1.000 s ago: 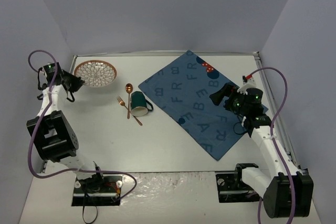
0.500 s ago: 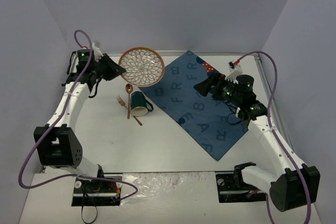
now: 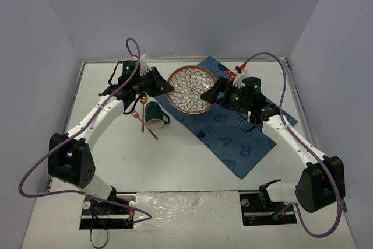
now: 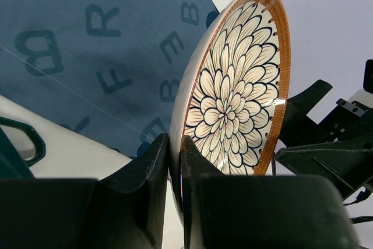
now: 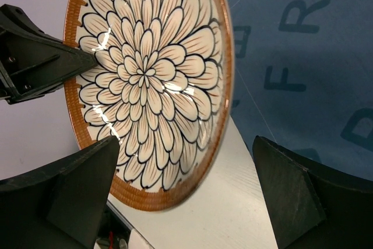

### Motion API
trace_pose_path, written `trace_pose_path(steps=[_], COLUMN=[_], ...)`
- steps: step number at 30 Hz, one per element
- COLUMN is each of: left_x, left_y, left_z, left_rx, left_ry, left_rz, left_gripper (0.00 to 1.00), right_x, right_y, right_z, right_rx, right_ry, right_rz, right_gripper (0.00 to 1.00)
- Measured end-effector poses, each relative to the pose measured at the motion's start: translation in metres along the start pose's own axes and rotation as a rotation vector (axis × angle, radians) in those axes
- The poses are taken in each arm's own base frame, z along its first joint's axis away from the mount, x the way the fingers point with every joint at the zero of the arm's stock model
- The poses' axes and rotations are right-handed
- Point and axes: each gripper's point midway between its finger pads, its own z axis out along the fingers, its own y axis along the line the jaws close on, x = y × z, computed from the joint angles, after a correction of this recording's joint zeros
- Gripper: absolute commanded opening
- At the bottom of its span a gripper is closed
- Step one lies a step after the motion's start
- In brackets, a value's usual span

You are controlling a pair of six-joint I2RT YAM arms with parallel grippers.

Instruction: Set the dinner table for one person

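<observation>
One flowery plate hangs over the blue mat, the left gripper pinching its rim, the right gripper spread wide.

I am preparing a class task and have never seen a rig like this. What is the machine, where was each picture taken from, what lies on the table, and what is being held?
The machine is two robot arms bolted to a white table. One picture looks down from above and behind them. The other two come from a camera on each wrist. On the table lie a blue lettered mat, a green mug, a copper spoon and a fork. The left claw grips a flowered plate by its rim and holds it tilted. The right claw is open beside it.
</observation>
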Motion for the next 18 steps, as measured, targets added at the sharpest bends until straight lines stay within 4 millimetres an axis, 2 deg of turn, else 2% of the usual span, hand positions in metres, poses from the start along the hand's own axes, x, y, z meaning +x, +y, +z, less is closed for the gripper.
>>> trace_pose_path(steps=[3,8,10,11,13,15,17,18], left_x=[0.006,0.014,0.015,0.015,0.015,0.014,0.014,0.015], left_y=[-0.006,-0.002,0.0,0.0,0.0,0.0,0.0,0.002], left_z=[0.008,0.02,0.022,0.022,0.023,0.023,0.023,0.023], left_rx=[0.015,0.001,-0.002,0.0,-0.002,-0.002,-0.005,-0.01], left_ry=[0.01,0.031,0.032,0.033,0.03,0.026,0.025,0.025], left_rz=[0.004,0.002,0.001,0.0,0.002,0.006,0.014,0.019], left_gripper=[0.0,0.0,0.0,0.0,0.0,0.0,0.16,0.33], right_x=[0.002,-0.001,-0.002,-0.001,0.0,0.0,-0.002,-0.003], right_y=[0.001,-0.005,-0.011,-0.014,-0.018,-0.024,-0.028,-0.03], right_z=[0.005,0.007,0.008,0.008,0.008,0.008,0.008,0.009], right_rx=[-0.004,0.024,0.048,0.057,0.077,0.098,0.112,0.119], right_ry=[0.004,-0.013,-0.026,-0.026,-0.029,-0.036,-0.049,-0.06], right_rz=[0.008,0.019,0.024,0.027,0.031,0.035,0.055,0.074], right_gripper=[0.74,0.46,0.39,0.27,0.18,0.0,0.0,0.0])
